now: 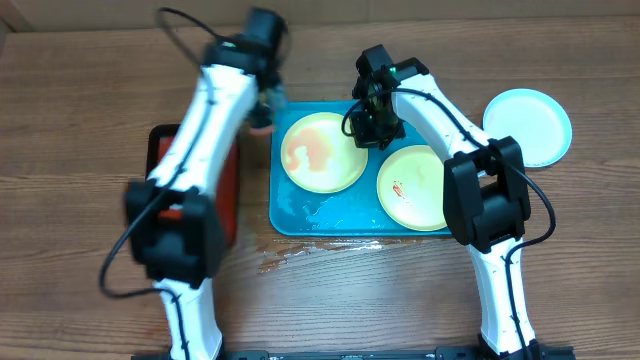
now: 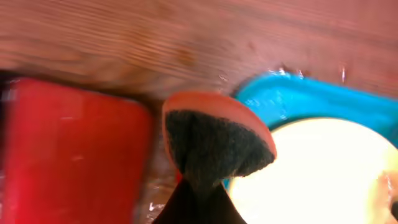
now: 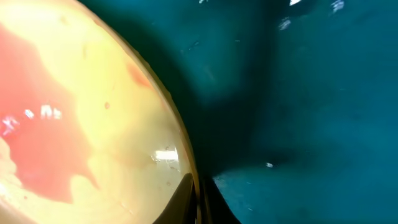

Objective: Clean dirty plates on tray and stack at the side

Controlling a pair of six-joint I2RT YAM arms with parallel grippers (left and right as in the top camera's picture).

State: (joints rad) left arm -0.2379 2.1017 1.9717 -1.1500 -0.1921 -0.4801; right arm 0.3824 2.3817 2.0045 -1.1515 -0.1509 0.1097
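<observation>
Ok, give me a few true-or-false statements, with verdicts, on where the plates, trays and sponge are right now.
1. Two yellow-green plates lie on the turquoise tray. True.
2. The blue-white plate is on that tray too. False: it sits on the table, to the right of the tray.
3. The left fingers hold a sponge. True.
4. The sponge is scrubbing the right-hand plate. False: it is by the tray's far left corner.
5. A red tray lies left of the turquoise one. True.
</observation>
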